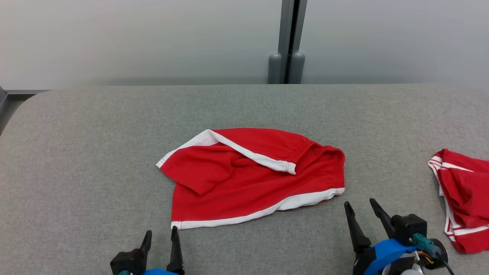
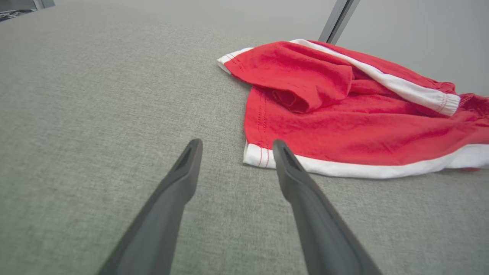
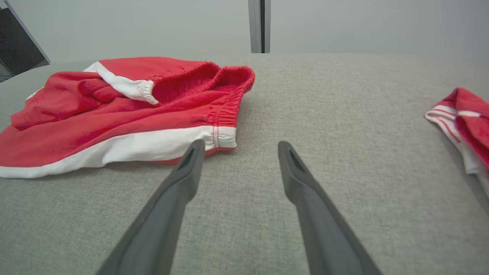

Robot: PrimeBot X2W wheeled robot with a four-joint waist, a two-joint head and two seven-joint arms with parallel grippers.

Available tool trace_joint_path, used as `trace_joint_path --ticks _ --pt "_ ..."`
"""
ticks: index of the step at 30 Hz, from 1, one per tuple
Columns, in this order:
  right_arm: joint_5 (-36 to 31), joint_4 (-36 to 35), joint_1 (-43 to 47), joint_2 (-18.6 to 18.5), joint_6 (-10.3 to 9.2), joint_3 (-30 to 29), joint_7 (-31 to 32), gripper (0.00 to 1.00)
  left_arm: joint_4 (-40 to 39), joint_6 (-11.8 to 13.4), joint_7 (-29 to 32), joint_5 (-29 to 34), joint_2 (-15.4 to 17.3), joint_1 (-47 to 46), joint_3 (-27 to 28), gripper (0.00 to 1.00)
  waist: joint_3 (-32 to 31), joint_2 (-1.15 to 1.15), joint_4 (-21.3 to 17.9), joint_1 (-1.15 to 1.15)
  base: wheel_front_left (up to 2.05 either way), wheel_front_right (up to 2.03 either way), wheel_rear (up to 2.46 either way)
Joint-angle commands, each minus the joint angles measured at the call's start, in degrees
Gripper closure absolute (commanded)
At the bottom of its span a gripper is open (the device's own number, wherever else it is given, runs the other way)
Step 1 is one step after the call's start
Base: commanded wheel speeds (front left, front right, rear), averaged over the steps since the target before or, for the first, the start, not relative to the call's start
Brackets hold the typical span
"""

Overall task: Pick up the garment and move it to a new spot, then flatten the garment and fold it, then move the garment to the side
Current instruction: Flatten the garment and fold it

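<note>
Left fingers [image 1: 176,248] and right fingers [image 1: 353,227] spread apart beside garment [image 1: 252,179].

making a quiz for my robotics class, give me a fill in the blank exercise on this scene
The shorts on the grey table are red with ____ trim.
The left gripper and the right gripper both stand ____ and hold nothing.
A second red garment lies near the table's ____ edge.
Missing: white, open, right
</note>
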Motion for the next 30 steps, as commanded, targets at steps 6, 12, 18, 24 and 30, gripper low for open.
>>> trace_joint_path --ticks 6,12,18,24,30 --pt "0.66 0.36 -3.05 -0.3 0.01 1.43 -0.02 0.0 4.6 -1.9 -0.01 -3.97 -0.02 -5.53 -2.51 0.0 3.67 0.0 0.2 0.0 0.0 0.0 0.0" --pt "1.41 0.13 -3.81 -0.54 0.01 2.19 -0.02 0.0 7.29 -3.12 -0.01 -5.54 -0.04 -8.21 -3.7 0.0 5.39 0.0 -0.02 0.0 0.0 0.0 0.0" --pt "1.99 0.42 -4.15 -0.89 0.01 2.4 -0.02 0.0 8.29 -4.22 0.08 -7.37 -0.04 -8.11 -4.78 0.0 5.74 0.0 -0.15 0.0 0.0 0.0 0.0" --pt "2.04 0.34 -4.37 -0.97 0.01 2.61 -0.02 0.0 7.97 -4.77 0.08 -7.42 -0.05 -8.14 -5.04 0.0 5.95 0.0 -0.32 0.0 0.0 0.0 0.0" --pt "2.1 0.55 -4.14 -1.02 0.01 2.82 -0.02 0.0 8.03 -5.26 0.07 -7.62 -0.05 -8.21 -4.73 0.47 6.06 0.0 -0.39 0.0 0.0 0.0 0.0"
